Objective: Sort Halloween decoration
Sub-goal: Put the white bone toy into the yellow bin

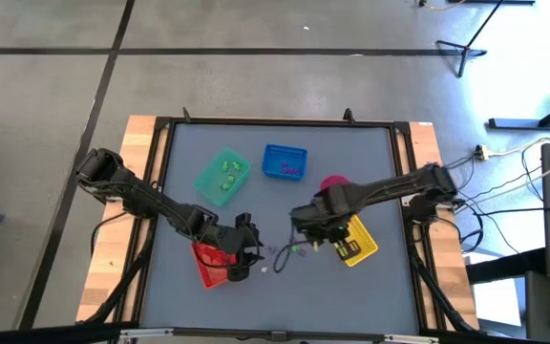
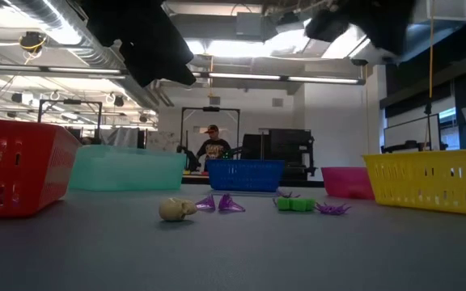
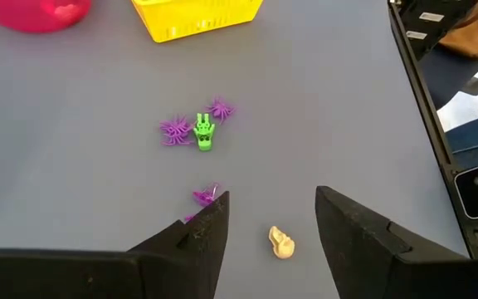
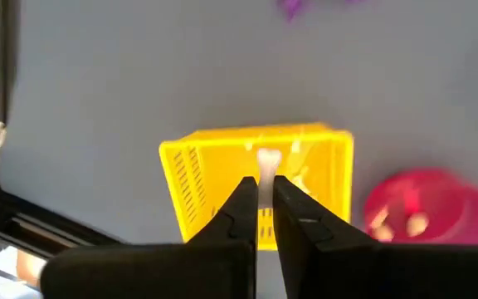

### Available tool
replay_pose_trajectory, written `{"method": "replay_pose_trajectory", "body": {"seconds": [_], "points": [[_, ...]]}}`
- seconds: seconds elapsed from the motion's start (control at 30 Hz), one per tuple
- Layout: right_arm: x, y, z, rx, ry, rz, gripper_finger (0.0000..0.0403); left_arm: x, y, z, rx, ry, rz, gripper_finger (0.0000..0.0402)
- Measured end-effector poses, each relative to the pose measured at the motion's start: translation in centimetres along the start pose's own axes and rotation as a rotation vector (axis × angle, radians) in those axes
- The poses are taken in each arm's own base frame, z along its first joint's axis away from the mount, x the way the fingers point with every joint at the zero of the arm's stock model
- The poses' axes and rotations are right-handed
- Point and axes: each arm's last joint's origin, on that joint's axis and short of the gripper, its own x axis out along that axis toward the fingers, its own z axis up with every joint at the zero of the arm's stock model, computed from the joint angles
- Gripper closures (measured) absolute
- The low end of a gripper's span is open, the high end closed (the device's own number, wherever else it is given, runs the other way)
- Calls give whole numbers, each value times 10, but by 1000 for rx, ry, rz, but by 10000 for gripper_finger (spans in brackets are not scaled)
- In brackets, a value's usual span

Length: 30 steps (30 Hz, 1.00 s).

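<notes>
Right gripper [image 4: 260, 202]: fingers pinched on a small white trinket [image 4: 267, 160], held near the yellow tray [image 4: 197, 166], with the pink bowl [image 4: 421, 203] just beside that tray.
Left gripper [image 3: 270, 218]: fingers spread apart and holding nothing, hanging above the table [image 3: 73, 100] next to the red tray [image 1: 210, 265].
Cream skull [image 3: 281, 242]: lies on the table below the left fingertips.
Loose trinkets: a green piece [image 3: 203, 133] and purple spiders [image 3: 174, 130] lie ahead of the left gripper; another purple piece [image 3: 205, 196] sits by one finger.
Other trays: green tray [image 1: 222, 176] and blue tray [image 1: 284, 161] stand well beyond both grippers.

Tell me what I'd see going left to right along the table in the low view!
Red tray → teal tray → pale skull → blue tray → green trinket → pink bowl → yellow tray.
</notes>
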Motion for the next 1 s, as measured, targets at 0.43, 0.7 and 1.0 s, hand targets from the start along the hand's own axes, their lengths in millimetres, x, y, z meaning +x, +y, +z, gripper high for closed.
{"method": "replay_pose_trajectory", "body": {"seconds": [0.43,0.7,1.0], "points": [[56,13,-66,219,68,-81,382,0,-1,8,-21,-104,38,237],[81,9,-76,254,137,-89,381,0,-2,12,-34,-154,54,237],[85,9,-76,254,130,-89,381,1,-1,11,-33,-151,58,237]]}}
